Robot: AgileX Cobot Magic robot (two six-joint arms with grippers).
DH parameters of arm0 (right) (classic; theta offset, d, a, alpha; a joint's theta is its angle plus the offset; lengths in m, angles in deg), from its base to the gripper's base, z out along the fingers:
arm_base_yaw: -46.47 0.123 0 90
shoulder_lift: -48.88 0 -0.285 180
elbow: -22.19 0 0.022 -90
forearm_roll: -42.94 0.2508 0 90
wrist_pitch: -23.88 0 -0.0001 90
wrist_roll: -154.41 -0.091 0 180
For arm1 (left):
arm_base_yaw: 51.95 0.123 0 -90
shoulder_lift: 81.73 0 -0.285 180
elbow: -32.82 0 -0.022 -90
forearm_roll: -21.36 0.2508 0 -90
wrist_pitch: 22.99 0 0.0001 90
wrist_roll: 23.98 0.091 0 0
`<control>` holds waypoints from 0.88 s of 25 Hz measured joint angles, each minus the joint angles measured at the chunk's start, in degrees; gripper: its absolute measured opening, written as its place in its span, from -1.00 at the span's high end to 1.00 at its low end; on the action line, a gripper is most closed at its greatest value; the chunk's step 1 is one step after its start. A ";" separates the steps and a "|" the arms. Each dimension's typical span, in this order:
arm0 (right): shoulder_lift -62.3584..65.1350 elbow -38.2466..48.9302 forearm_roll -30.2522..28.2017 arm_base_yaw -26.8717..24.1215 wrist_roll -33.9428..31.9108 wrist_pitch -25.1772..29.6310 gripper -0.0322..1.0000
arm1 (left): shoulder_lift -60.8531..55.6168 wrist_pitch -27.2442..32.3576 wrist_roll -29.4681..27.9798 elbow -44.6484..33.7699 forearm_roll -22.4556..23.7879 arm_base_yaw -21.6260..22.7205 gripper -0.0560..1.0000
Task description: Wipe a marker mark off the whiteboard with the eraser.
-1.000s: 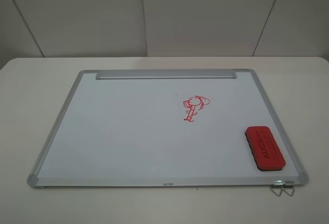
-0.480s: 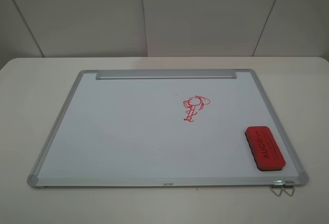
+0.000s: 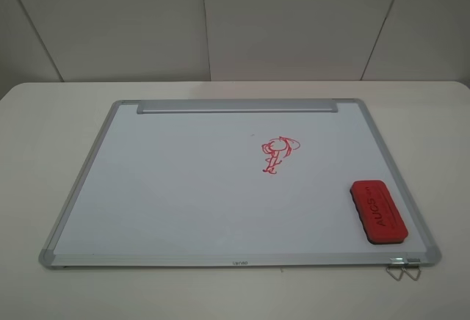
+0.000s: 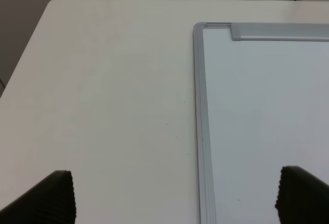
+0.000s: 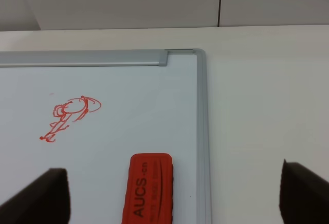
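The whiteboard lies flat on the white table, its silver tray strip along the far edge. A small red marker mark is drawn a little right of the board's middle. The red eraser, lettered "AUCS", rests on the board near its front right corner. Neither gripper shows in the exterior high view. My right gripper is open and is held up short of the eraser, with the marker mark farther off. My left gripper is open and held up short of the board's left frame, holding nothing.
The white table extends on all sides of the board. A small wire clip sticks out at the board's front right corner. Grey wall panels stand behind the table's far edge.
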 joint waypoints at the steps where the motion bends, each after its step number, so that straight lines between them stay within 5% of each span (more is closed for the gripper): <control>1: 0.00 0.00 0.00 0.00 0.00 0.00 -0.47 | 0.00 0.00 0.00 0.00 0.00 0.00 -0.58; 22: 0.00 0.00 0.00 0.00 0.00 0.00 -0.47 | 0.00 0.00 0.00 0.00 0.00 0.00 -0.58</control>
